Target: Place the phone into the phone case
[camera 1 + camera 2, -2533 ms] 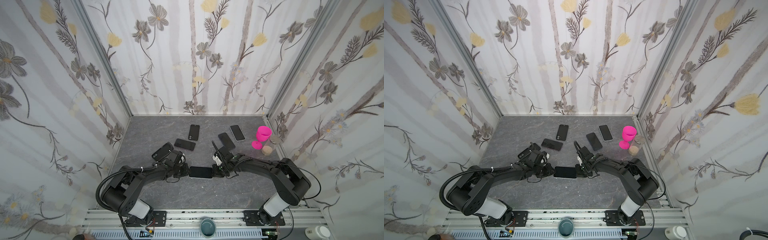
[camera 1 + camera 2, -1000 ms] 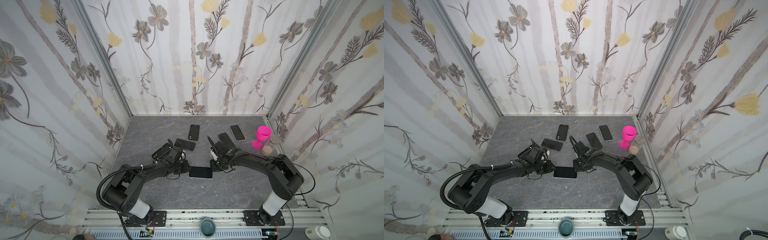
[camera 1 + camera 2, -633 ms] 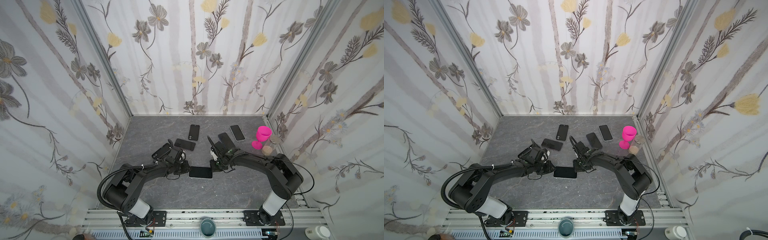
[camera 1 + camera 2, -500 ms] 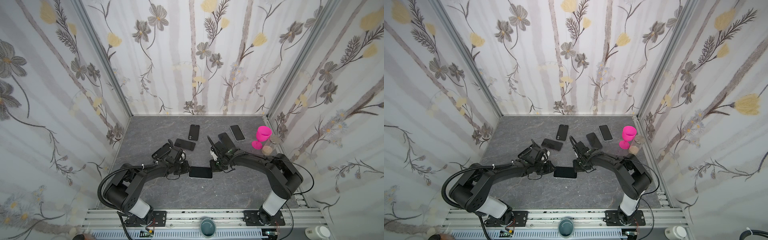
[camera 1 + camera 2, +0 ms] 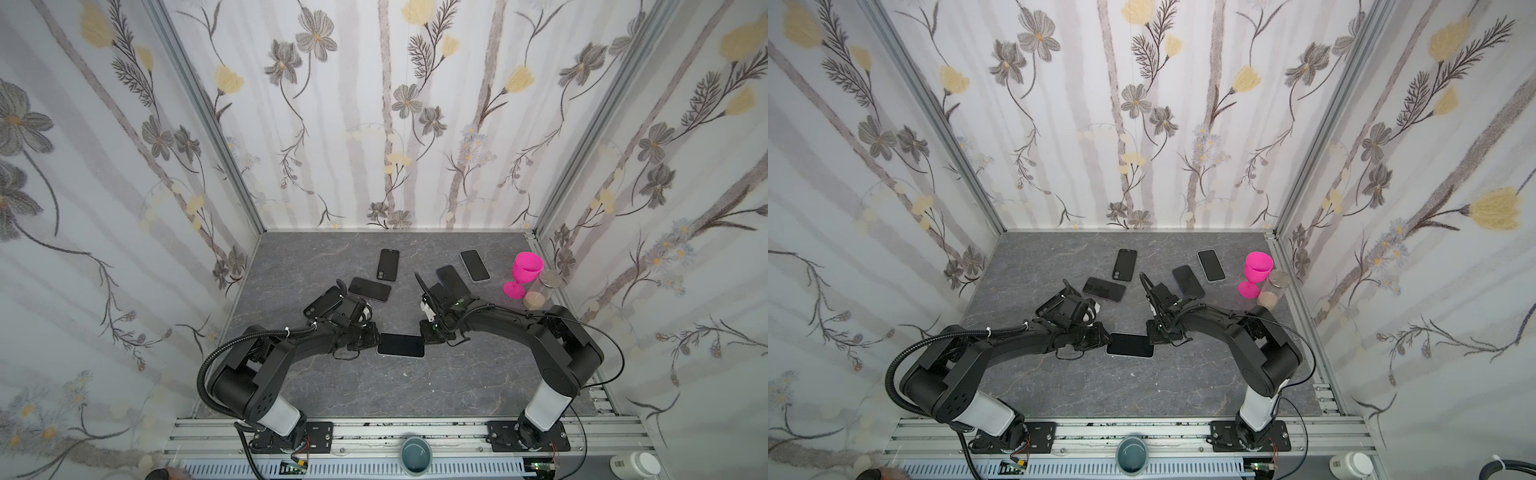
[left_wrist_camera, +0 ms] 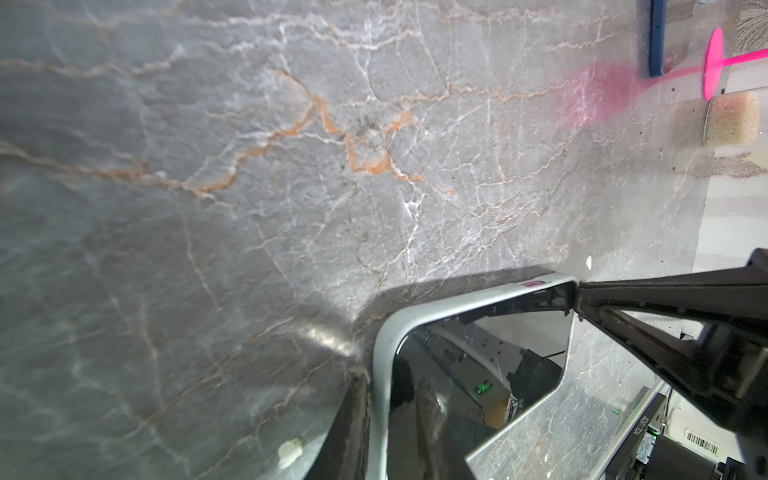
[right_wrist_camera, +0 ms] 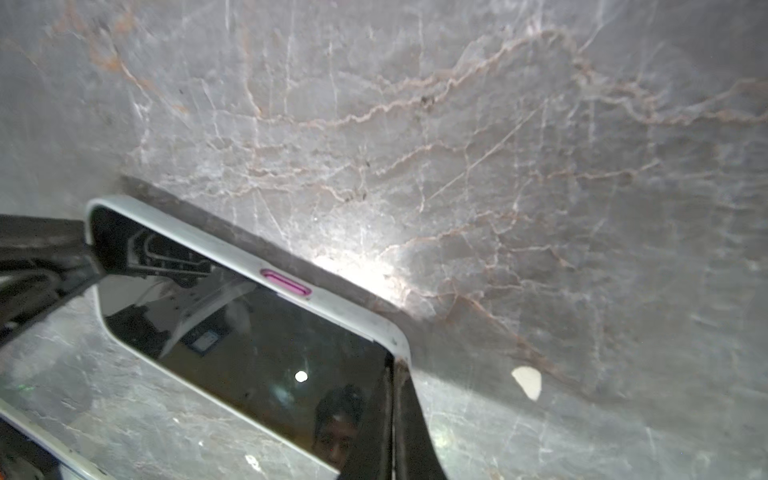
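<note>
1. Grey marbled table [image 5: 332, 386], flowered walls; the phone [image 5: 401, 345] lies mid-table, screen up, between our arms.
2. The pale case [image 7: 353, 311] rims the screen; whether every corner is seated we cannot tell.
3. Right gripper [image 5: 426, 334]: fully closed, tips on one corner. Left gripper [image 5: 372, 336]: at the opposite end, grip unclear.
4. We should press straight down, corner by corner, bracing the far end.
5. Pink goblet [image 5: 527, 268] looks empty; the jar [image 5: 538, 291] beside it holds sandy grains.

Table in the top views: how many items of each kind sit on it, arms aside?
Phone in the pale case: 1
Loose dark phones or cases: 5
Pink goblet: 1
Clear jar: 1
Total: 8
</note>
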